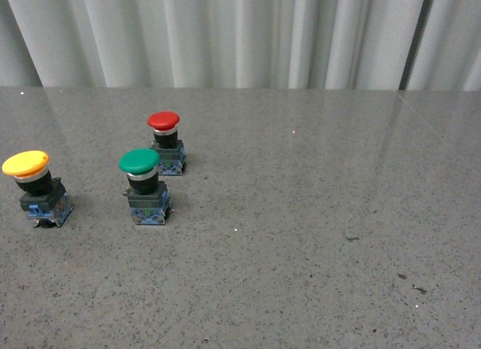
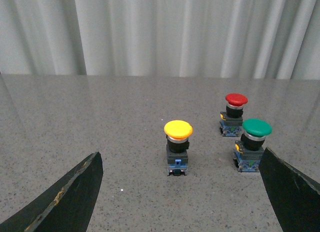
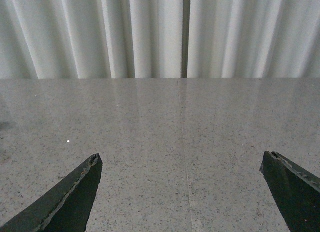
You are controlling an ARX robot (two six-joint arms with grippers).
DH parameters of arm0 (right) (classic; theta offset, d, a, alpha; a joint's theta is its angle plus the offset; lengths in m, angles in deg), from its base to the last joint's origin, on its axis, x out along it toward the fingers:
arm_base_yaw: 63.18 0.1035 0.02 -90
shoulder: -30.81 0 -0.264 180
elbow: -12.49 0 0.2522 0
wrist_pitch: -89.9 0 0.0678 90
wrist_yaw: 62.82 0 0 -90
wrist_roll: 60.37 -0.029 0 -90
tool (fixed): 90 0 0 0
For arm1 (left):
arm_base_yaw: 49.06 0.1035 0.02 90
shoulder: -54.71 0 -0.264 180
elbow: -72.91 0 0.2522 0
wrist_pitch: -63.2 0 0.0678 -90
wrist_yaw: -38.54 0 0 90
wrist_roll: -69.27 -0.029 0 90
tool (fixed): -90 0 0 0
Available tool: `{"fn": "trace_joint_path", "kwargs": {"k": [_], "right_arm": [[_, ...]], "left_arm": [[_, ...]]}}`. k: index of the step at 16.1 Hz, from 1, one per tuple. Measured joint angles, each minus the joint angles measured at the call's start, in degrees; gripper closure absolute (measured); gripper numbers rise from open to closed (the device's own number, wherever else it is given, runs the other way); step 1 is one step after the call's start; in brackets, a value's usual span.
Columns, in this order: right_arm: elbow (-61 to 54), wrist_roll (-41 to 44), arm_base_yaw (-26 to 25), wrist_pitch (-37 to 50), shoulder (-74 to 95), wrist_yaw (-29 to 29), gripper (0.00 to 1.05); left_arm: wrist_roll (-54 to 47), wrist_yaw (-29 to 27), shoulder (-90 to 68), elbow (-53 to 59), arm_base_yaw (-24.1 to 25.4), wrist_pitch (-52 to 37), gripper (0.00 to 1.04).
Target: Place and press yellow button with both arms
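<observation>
The yellow button (image 1: 36, 186) stands upright at the far left of the grey table, with a yellow cap, black body and blue base. In the left wrist view the yellow button (image 2: 178, 146) sits ahead of my left gripper (image 2: 181, 154), whose open fingers (image 2: 75, 197) are spread wide, well short of it. My right gripper (image 3: 181, 154) is open over bare tabletop, and no button shows in its view. Neither arm appears in the front view.
A green-capped switch (image 1: 144, 186) stands right of the yellow one, and a red-capped switch (image 1: 166, 142) stands behind it. In the left wrist view the green switch (image 2: 252, 150) is close to the right-hand finger. Pleated white curtains (image 1: 240, 33) back the table.
</observation>
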Motion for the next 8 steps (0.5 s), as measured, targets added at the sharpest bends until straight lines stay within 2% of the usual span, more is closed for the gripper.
{"fn": "trace_joint_path", "kwargs": {"k": [8], "right_arm": [[0.0,0.0,0.0,0.0,0.0,0.0,0.07]], "left_arm": [[0.0,0.0,0.0,0.0,0.0,0.0,0.07]]}}
